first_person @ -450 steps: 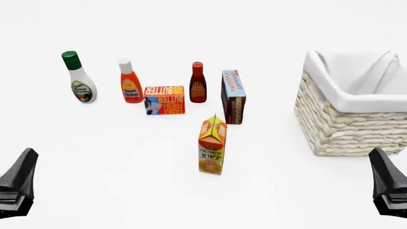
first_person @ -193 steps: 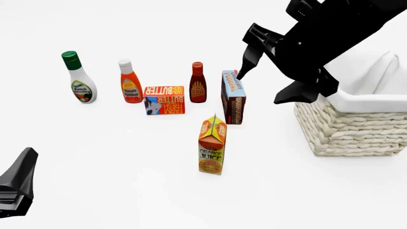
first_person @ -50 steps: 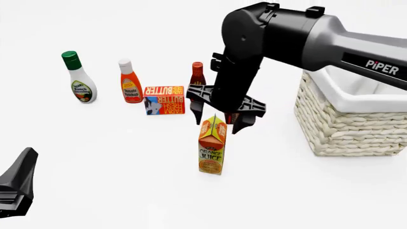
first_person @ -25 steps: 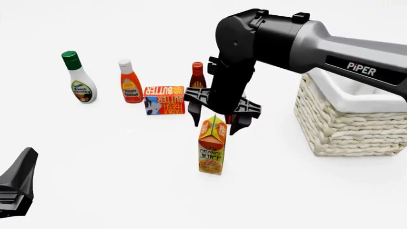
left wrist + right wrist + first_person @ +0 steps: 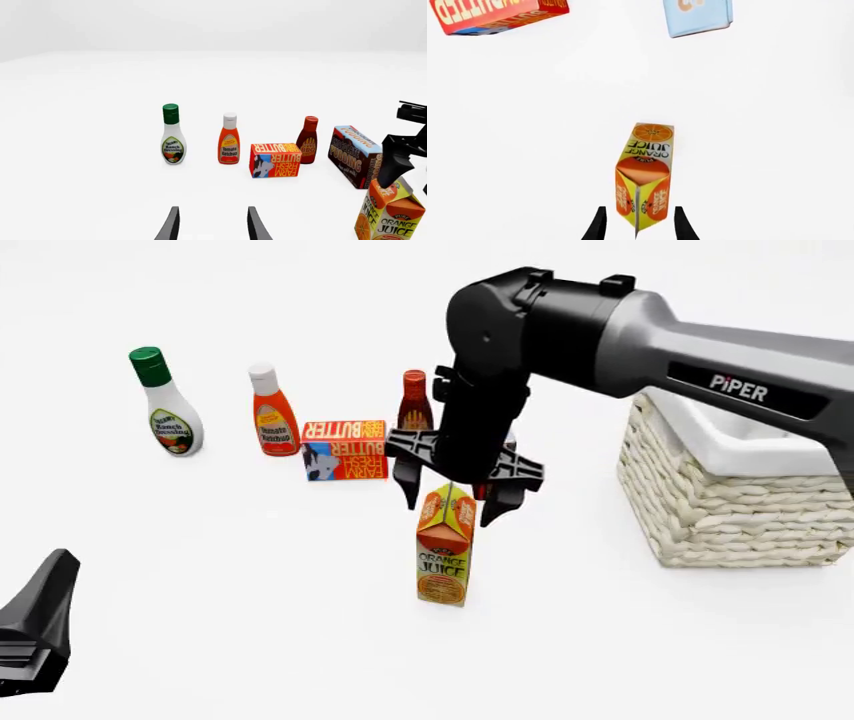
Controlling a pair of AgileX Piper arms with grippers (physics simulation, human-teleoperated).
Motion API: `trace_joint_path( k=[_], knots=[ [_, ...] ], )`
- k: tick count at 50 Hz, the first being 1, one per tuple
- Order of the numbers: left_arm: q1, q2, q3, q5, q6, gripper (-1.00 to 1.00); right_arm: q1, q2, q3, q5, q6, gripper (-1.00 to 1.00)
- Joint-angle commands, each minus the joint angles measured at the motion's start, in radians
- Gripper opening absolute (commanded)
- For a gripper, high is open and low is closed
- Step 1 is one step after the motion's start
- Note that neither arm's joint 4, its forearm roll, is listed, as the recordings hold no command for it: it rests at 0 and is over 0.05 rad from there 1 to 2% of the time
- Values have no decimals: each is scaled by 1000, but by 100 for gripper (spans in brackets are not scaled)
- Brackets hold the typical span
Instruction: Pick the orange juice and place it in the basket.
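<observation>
Right pincer (image 5: 450, 498) spread open astride upright orange juice (image 5: 445, 547) top on plain white table (image 5: 240, 570).

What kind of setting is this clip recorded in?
Most likely a simulated tabletop, not a real room: a plain white surface with no walls or clutter, a few groceries such as the orange juice and the butter box, and a wicker basket.
</observation>
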Motion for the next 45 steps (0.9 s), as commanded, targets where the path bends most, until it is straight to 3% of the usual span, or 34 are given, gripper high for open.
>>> trace_joint_path(
  k=[1,45],
  knots=[
    [0,-1,1,-2,3,100,6,29,-7,0,-7,100],
    [0,-1,1,-2,3,100,16,77,-23,-7,5,100]
  ],
)
